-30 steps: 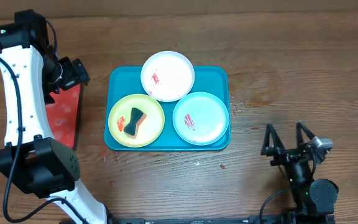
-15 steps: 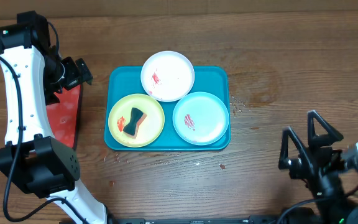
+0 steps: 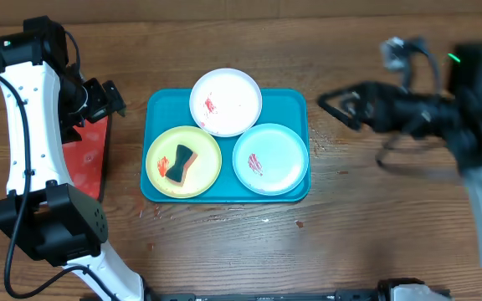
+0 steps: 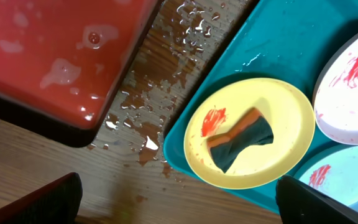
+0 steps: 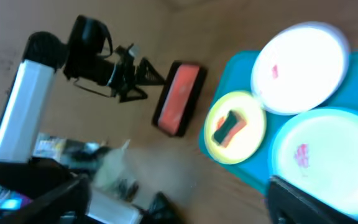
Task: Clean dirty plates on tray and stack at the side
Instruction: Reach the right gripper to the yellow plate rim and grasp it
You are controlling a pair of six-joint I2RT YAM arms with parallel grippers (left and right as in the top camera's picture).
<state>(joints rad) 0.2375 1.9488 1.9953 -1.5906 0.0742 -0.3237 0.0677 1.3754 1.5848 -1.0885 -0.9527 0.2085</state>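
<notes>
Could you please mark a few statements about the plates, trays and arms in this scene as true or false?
1. A sponge lies on the yellow-green plate. True.
2. The white plate is clean. False: it carries red smears.
3. All three plates, including the light blue plate, sit on the teal tray. True.
4. The red tray lies on the right arm's side of the teal tray. False: it lies on the left arm's side.
5. The right gripper holds the light blue plate. False: its fingers are open beside the teal tray, holding nothing.
</notes>
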